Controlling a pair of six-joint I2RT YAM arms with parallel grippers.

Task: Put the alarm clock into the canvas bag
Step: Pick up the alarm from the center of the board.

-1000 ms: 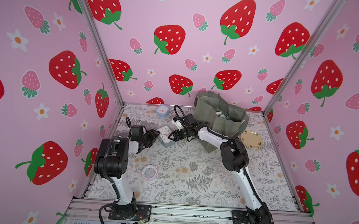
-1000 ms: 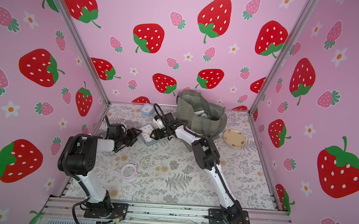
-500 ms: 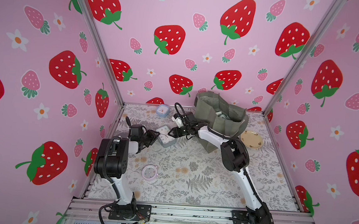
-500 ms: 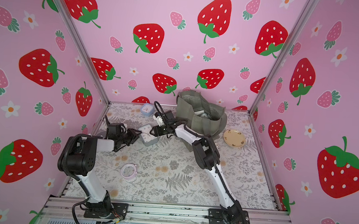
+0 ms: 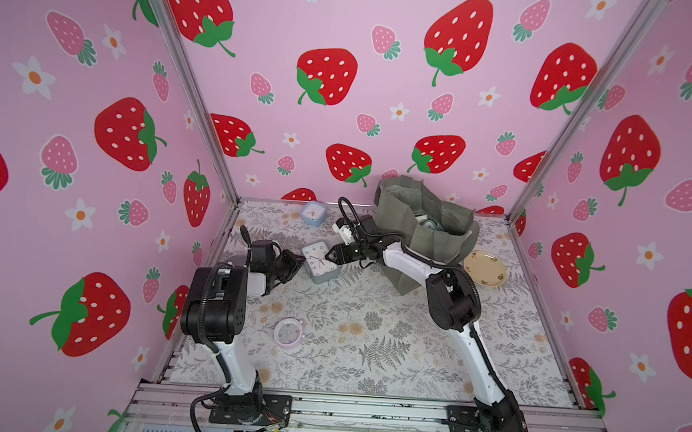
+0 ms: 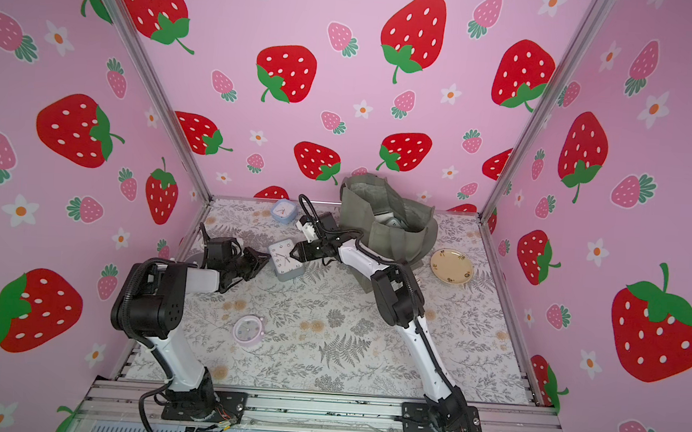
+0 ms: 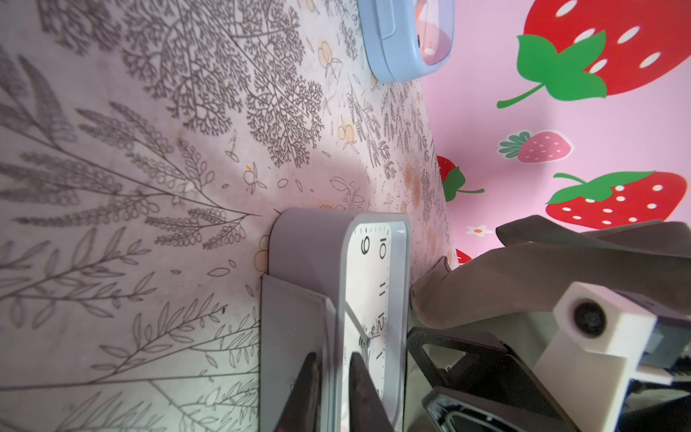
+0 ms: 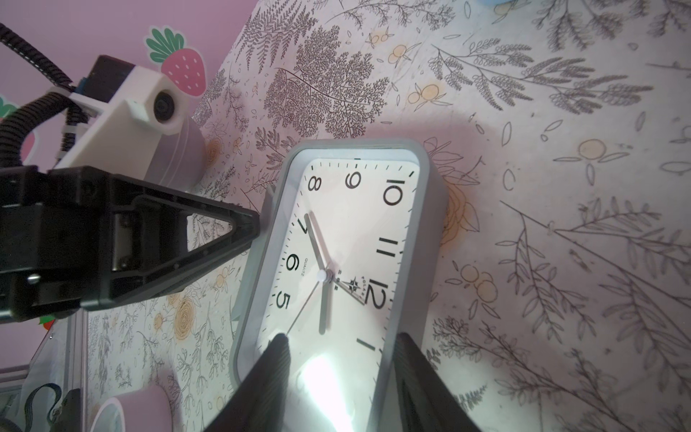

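Left pincer (image 7: 332,357): nearly closed, nipping the alarm clock (image 5: 319,261) rim. Right pincer (image 8: 342,338): narrowly parted, clamping its face and side. Clock toward the desk (image 5: 369,331) far-left corner. Canvas bag (image 5: 423,222) at far edge. Open room toward near-right corner.

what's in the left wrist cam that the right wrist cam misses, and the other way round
Only the left wrist view: the canvas bag and the right arm's white camera block. Only the right wrist view: the pink clock and the left arm's white camera block. Both: the grey clock on the floral tablecloth, and the blue clock, clear in the left wrist view but just a sliver in the right wrist view.
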